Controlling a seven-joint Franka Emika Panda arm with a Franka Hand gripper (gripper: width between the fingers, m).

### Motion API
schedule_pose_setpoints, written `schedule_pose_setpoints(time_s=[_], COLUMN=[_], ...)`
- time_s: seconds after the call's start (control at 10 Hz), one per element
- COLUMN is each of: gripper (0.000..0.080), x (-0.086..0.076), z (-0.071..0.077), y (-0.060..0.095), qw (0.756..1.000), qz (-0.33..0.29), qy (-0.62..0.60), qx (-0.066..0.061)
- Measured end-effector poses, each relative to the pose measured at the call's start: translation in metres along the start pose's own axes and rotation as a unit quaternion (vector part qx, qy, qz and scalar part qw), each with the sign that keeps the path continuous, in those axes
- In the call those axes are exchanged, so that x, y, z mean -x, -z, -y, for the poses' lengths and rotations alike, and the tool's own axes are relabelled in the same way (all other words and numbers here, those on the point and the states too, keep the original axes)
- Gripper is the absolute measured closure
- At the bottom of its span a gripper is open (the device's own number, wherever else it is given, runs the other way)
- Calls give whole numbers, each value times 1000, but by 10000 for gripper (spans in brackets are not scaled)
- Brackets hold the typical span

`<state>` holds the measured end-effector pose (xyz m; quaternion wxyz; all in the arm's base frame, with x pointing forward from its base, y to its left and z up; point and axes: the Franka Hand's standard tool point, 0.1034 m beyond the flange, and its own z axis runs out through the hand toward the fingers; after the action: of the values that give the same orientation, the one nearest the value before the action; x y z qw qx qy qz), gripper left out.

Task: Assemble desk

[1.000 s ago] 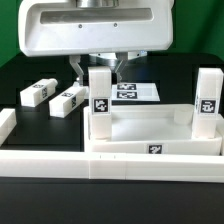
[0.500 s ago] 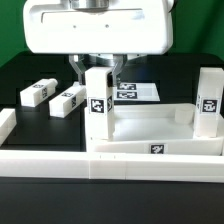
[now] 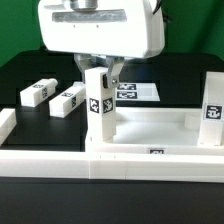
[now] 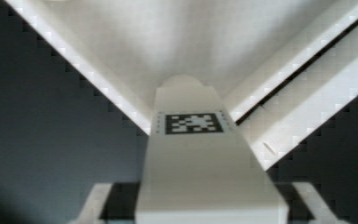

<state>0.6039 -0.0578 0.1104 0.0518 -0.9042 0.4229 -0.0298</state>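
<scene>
The white desk top (image 3: 135,146) lies behind the front rail, and the wrist view shows its inside (image 4: 247,40). One tagged leg (image 3: 97,100) stands upright at its corner on the exterior view's left. My gripper (image 3: 97,72) comes down from above and is shut on the upper part of that leg, one finger on each side. In the wrist view the leg (image 4: 197,150) runs out from my gripper (image 4: 197,205), tag facing the camera. A second leg (image 3: 213,108) stands at the corner on the exterior view's right.
Two loose tagged legs (image 3: 37,92) (image 3: 68,99) lie on the black table at the exterior view's left. The marker board (image 3: 135,91) lies flat behind the desk top. A long low white border rail (image 3: 110,166) runs along the front.
My gripper's body and the held leg have turned a lot. The desk top and its other leg have slid slightly to the right.
</scene>
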Motion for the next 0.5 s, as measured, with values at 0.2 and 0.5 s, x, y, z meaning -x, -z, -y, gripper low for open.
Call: schedule_pose_setpoints(time_s=[0.2,0.5], gripper=[509,509], x=[0,0], z=[0,0], y=[0,0], qw=[998,992], qz=[0,1], qy=[-56,-125], qx=[0,-1])
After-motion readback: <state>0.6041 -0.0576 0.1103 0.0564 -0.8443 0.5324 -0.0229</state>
